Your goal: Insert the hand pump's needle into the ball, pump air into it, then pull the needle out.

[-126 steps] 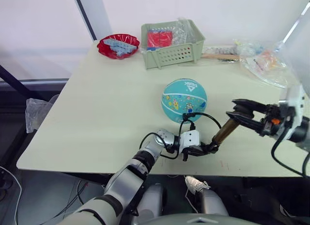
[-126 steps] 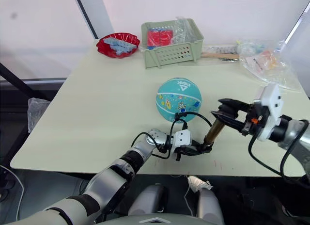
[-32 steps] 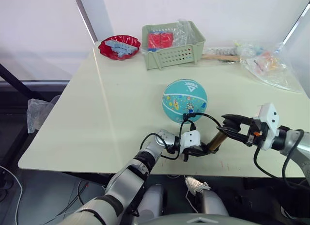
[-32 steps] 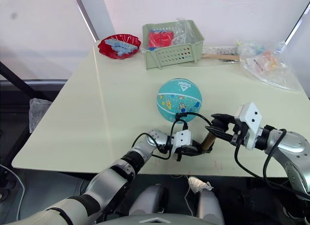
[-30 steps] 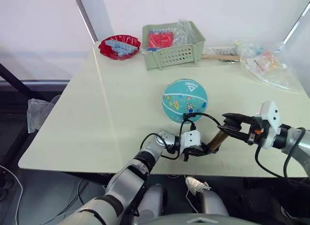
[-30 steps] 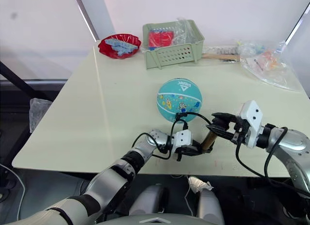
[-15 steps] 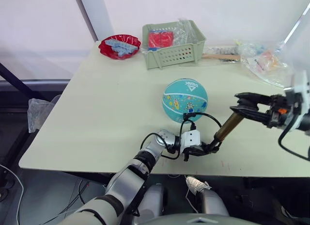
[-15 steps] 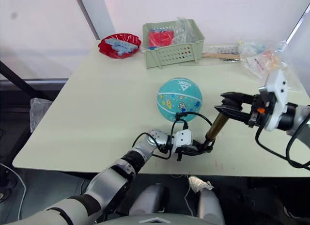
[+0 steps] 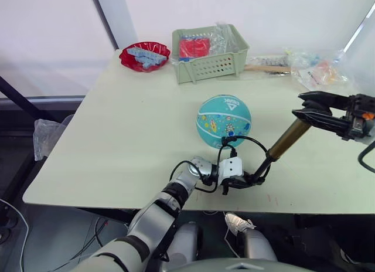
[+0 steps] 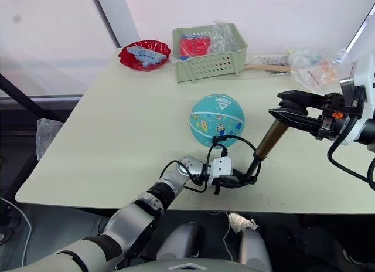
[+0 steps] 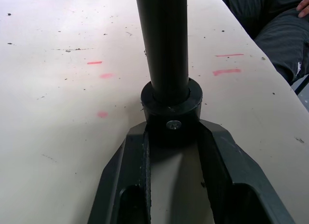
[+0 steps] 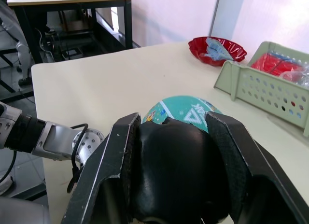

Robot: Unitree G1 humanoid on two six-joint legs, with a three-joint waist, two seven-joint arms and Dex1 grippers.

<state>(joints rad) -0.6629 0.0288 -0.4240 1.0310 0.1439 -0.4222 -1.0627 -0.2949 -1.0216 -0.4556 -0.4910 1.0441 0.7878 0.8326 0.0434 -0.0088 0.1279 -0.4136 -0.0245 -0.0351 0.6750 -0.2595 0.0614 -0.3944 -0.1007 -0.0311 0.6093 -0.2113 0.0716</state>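
hand pump (image 9: 285,141) slants up right; my left gripper (image 9: 245,181) clamps its base low, right gripper (image 9: 306,114) grips its handle high.

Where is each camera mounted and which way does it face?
Head eyes: look forward and down over the table, ball and hand pump; both arms show.
Left wrist: looks along the left gripper, shut on the pump's black base, tabletop beyond.
Right wrist: looks along the right gripper, shut on the black handle, toward ball, red bowl and basket.
All views share the pump.
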